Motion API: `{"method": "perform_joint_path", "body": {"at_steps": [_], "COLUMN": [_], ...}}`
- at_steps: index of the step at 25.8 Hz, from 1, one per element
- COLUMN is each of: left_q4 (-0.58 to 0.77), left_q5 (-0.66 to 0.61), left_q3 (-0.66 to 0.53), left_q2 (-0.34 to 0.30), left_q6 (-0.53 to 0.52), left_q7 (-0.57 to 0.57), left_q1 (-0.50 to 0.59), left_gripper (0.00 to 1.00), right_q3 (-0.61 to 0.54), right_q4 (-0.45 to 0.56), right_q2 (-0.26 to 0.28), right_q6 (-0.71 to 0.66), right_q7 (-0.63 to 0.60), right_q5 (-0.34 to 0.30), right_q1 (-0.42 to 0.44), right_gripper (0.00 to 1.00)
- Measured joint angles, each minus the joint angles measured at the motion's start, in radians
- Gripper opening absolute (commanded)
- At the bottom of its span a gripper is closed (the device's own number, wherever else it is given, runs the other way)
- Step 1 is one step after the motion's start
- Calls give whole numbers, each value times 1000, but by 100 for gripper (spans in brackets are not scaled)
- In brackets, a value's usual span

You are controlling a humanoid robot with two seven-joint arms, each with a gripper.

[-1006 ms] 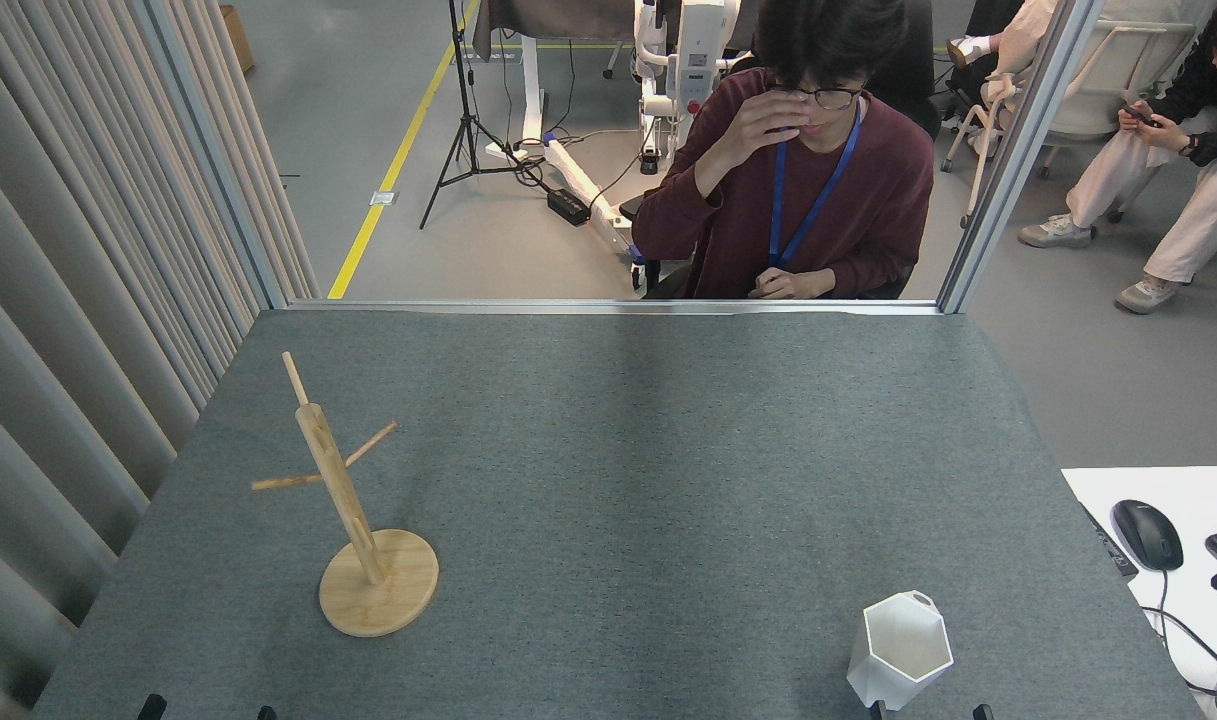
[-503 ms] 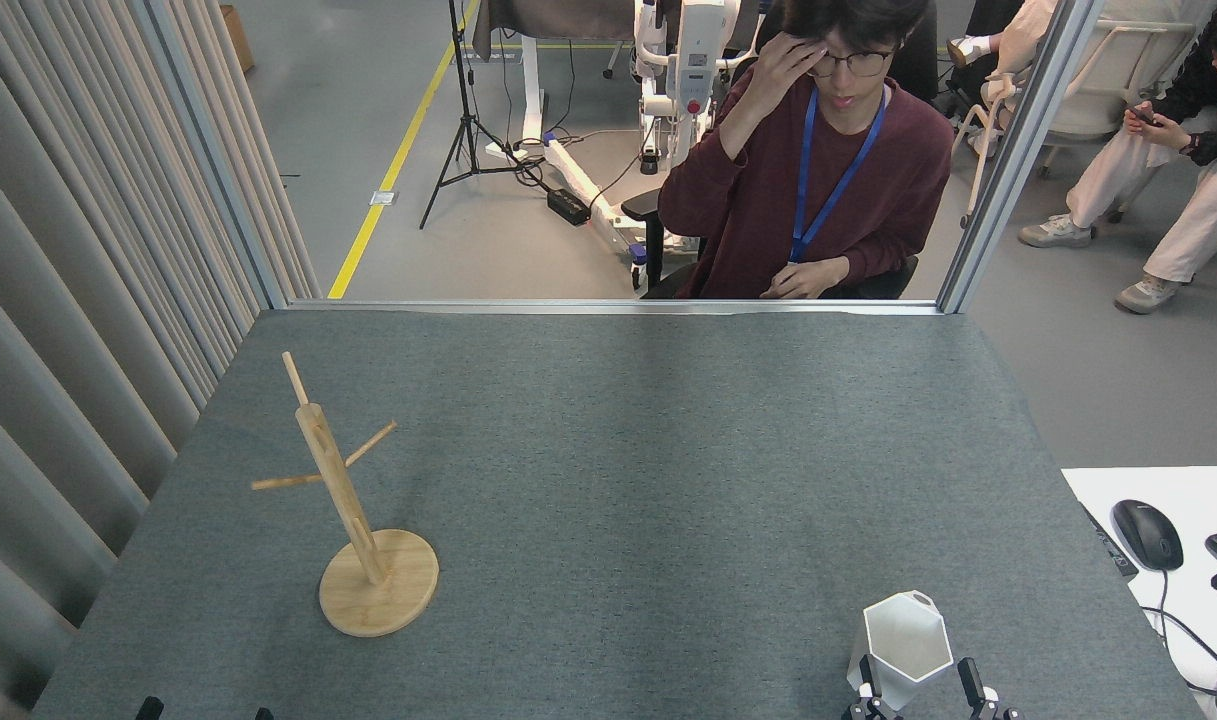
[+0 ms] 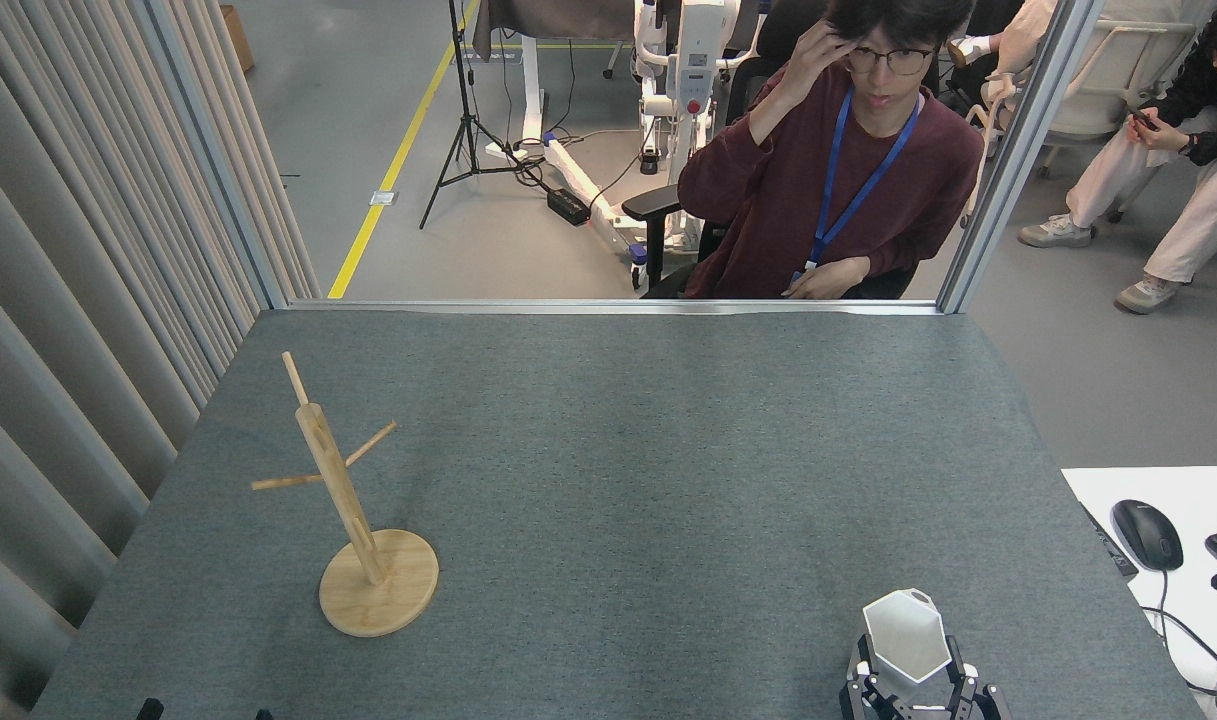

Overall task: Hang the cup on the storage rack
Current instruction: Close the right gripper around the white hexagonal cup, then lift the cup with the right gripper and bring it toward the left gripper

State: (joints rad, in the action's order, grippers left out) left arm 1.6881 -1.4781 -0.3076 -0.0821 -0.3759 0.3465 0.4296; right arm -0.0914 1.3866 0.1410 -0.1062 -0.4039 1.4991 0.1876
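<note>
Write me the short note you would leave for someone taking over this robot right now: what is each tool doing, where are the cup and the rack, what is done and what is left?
Right tool: at the near table edge, fingers either side of the white cup; whether it has closed on it cannot be told.
Left tool: not in view.
The cup stands upright on the grey table, near right, handle on its far side.
Storage rack: upright, near left, all pegs bare, far from the cup.
Done: the tool has reached the cup.
Left: lift, carry left, hook the handle on a peg.
</note>
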Motion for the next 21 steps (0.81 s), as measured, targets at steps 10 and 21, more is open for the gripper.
{"method": "perform_joint_path", "body": {"at_steps": [10, 21], "left_q4": [-19, -50], "left_q5": [-146, -284], "left_q3": [224, 450], "left_q2": [3, 9], "left_q6": [-29, -98], "left_q7": [2, -10], "left_q1": [-69, -169], "left_gripper": [100, 100], "right_q3": [96, 475], "right_q4": [173, 282], "right_q2": [-27, -169], "right_q6": [-3, 24], "right_q7": [27, 40], "right_q5": [26, 315], "right_q1": [-66, -7], "right_gripper": [30, 30]}}
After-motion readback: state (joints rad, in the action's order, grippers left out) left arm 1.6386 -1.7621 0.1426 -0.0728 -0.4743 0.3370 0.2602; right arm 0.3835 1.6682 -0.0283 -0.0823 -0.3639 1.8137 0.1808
